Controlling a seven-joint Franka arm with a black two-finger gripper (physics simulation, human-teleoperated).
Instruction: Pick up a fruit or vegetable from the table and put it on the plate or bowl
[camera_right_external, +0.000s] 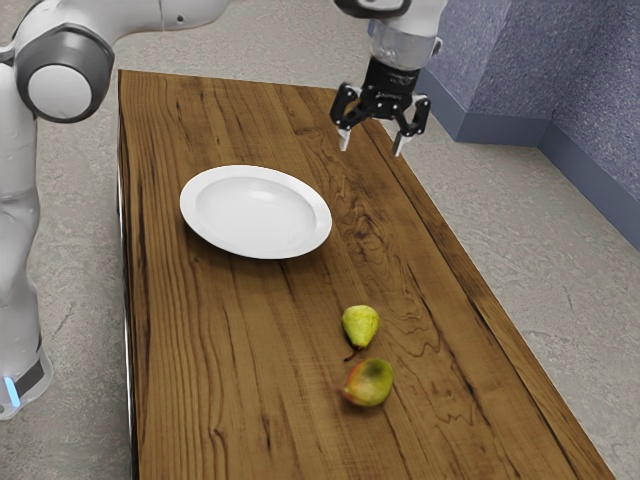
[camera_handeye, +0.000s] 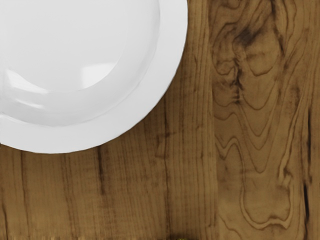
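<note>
At the exterior view's left you see the arm (camera_right_external: 58, 72). Its white body is cut off by the picture's edge, and its upper links run out of the picture at the top. The wooden table (camera_right_external: 230, 400) begins just beside it; its near end is cut off by the lower edge.

On the table, toward the arm's side, lies the white plate (camera_right_external: 255, 210), with nothing on it. Further to the right and nearer to the camera lie two fruits close together: a green pear (camera_right_external: 360, 324) and, just in front of it, a mango with a reddish side (camera_right_external: 369, 382). You cannot tell whether they touch each other. Both are well apart from the plate.

Above the table's far part, to the right of the plate, hang the fingers (camera_right_external: 344, 138). They stand wide apart and point down, with only air between them. The link above them is cut off by the top edge. At the far right a blue wall (camera_right_external: 560, 70) meets the grey floor (camera_right_external: 560, 270).

In the wrist view the plate (camera_handeye: 160, 110) is cut off on two sides, and bare table (camera_handeye: 250, 125) lies beside it. At the lower edge there is a small yellowish sliver (camera_handeye: 180, 237); too little of it shows to say what it is.
</note>
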